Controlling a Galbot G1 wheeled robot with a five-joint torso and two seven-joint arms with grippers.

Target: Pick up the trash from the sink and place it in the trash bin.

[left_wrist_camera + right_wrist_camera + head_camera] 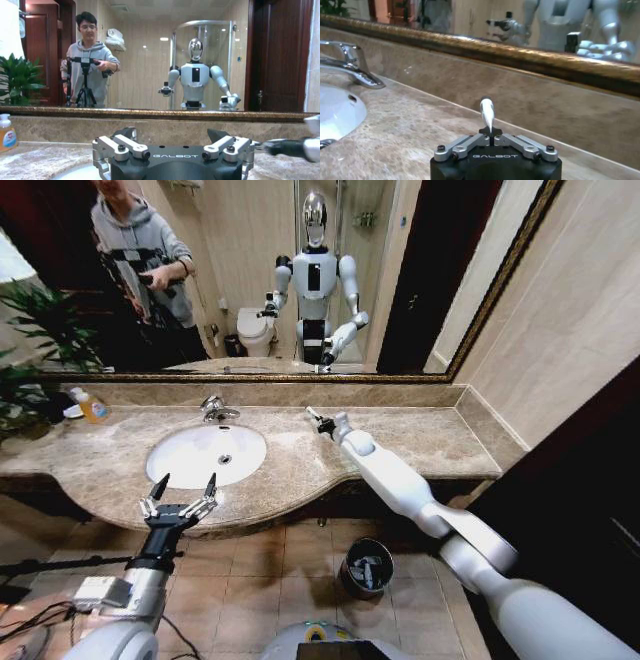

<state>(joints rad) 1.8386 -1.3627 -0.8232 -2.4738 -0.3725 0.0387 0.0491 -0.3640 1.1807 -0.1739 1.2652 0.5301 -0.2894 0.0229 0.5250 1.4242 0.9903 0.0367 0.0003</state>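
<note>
The white oval sink (190, 452) shows a bare bowl with just its drain; no trash lies in it. My left gripper (184, 486) hovers at the counter's front edge just before the basin, open and empty, and the left wrist view shows its fingers (118, 144) spread over the basin rim (75, 173). My right gripper (318, 420) is over the marble to the right of the sink, shut on a thin white item; its fingertips (486, 111) are pressed together. The dark trash bin (365, 568) stands on the floor under the counter, with small pale items inside.
A chrome faucet (215, 409) stands behind the basin. An orange soap bottle (91, 406) sits at the far left by a plant (30, 340). A mirror runs along the back wall. Cables and a tripod leg lie on the floor at the left.
</note>
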